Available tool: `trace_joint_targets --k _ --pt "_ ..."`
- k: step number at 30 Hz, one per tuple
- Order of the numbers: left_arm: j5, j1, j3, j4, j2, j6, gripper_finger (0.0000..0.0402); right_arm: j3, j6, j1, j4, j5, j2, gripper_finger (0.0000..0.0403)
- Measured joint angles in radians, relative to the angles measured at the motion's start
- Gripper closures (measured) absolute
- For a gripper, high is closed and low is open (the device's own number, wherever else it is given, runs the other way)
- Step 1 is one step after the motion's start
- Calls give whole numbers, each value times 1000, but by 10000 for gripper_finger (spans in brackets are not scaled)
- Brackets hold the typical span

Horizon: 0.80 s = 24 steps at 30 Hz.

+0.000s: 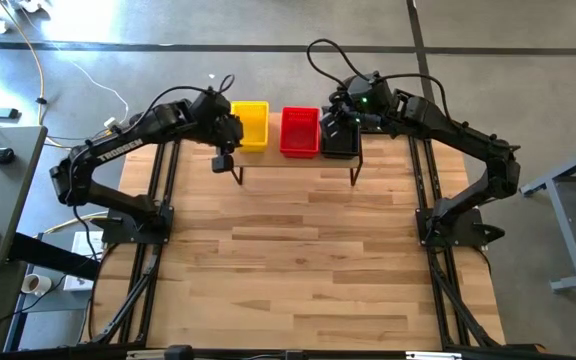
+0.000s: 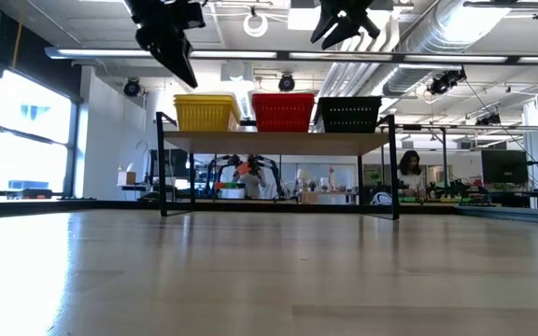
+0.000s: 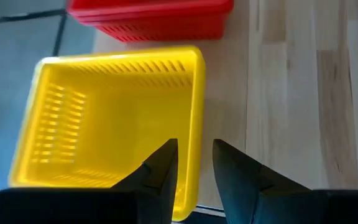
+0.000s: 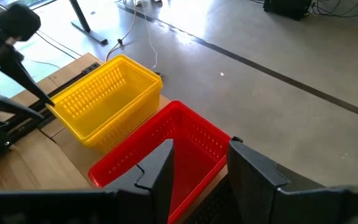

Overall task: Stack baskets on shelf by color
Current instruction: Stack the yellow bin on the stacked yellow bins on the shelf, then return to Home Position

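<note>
Where the shelf (image 1: 293,165) stands at the far edge of the bench (image 1: 298,260), the high view shows a yellow basket (image 1: 251,124), a red basket (image 1: 300,130) and a black basket (image 1: 340,140) in a row on top. The low view shows all three side by side, both arms above. In the left wrist view, the left tool (image 3: 194,163) hangs empty, fingers partly apart, over the yellow basket's edge. In the right wrist view, the right tool (image 4: 201,163) is partly open and empty above the red basket.
</note>
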Motion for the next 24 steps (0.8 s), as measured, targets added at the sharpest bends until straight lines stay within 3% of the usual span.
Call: trace_joint_targets --k 7,14,24 --pt "18 0 0 4 -89 -102 312 0 0 0 -3 -23 0 270" --pt "207 -6 -27 4 -229 -287 312 0 25 34 -48 -23 0 270" --pt "239 -132 -316 304 -515 -489 312 -13 50 202 -42 -20 8 270"
